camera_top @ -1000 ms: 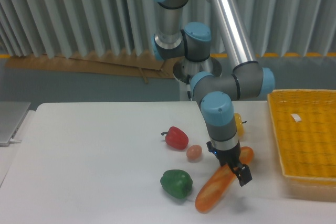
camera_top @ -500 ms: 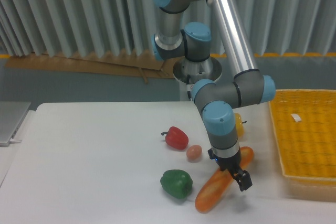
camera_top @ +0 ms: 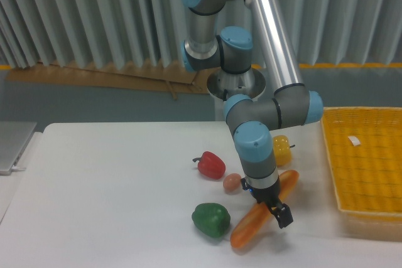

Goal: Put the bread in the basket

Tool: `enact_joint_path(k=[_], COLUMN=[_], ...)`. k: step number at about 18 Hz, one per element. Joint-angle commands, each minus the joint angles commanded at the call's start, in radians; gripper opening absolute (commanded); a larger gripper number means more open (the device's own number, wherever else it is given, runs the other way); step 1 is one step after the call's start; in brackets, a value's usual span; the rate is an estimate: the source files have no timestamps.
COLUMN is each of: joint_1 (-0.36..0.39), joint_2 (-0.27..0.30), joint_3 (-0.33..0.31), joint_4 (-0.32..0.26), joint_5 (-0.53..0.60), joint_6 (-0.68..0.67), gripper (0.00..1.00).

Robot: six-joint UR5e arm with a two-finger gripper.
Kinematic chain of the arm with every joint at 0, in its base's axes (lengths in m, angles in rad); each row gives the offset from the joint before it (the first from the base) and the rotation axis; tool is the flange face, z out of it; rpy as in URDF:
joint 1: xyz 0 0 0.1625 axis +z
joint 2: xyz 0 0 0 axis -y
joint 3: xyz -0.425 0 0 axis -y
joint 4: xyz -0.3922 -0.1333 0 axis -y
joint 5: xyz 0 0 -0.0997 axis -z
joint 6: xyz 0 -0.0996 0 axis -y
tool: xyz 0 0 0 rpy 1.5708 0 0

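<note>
The basket sits at the right edge of the surface, a bright yellow woven rectangle with low walls; only a small white tag shows on its floor.

The bread is a long, glossy orange-tan loaf lying aslant on the surface, its lower end toward the front edge and its upper end pointing toward the basket, well apart from it. The tool comes down across its middle, dark fingers wide open over the loaf. The arm above is smooth grey metal with pale blue joint caps.

A shiny green pepper sits just beside the loaf's lower end. A red pepper with a small stem lies farther back, and a small round tan-pink ball rests between it and the arm. A yellow pepper shows partly behind the wrist.

Compared with a second ago, the loaf and the tool have shifted slightly left, and more of the yellow pepper is uncovered. The other items have not moved.
</note>
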State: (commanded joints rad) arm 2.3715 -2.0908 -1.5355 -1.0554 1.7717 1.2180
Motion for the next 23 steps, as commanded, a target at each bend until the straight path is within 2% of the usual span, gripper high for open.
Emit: enact_joint_path(k=[6,7,8,9,10,12,14,16,17,20,21,23], joint_1=[0.000,0.000,0.000,0.000,0.000,0.000,0.000,-0.003,-0.003,-0.003,-0.003,-0.003], joint_2=[-0.002,0.000,0.002,0.003,0.003,0.003,0.005,0.003,0.005,0.005,0.003,0.005], joint_3=[0.000,0.000,-0.002,-0.002,-0.002,-0.003,-0.003,-0.011,-0.015,-0.015,-0.015,-0.015], joint_4=[0.000,-0.002,-0.002,-0.002,-0.002,-0.002,-0.002,-0.002,0.000,-0.002,-0.002,-0.002], joint_5=[0.000,0.000,0.000,0.000,0.000,0.000,0.000,0.002,0.002,0.002,0.002,0.002], joint_6=[0.002,0.003,0.002,0.003,0.003,0.000,0.000,0.000,-0.002,-0.014,-0.020,-0.023], gripper=[1.00,0.91,0.75,0.67,0.63,0.46,0.36,0.37,0.40,0.38,0.28,0.25])
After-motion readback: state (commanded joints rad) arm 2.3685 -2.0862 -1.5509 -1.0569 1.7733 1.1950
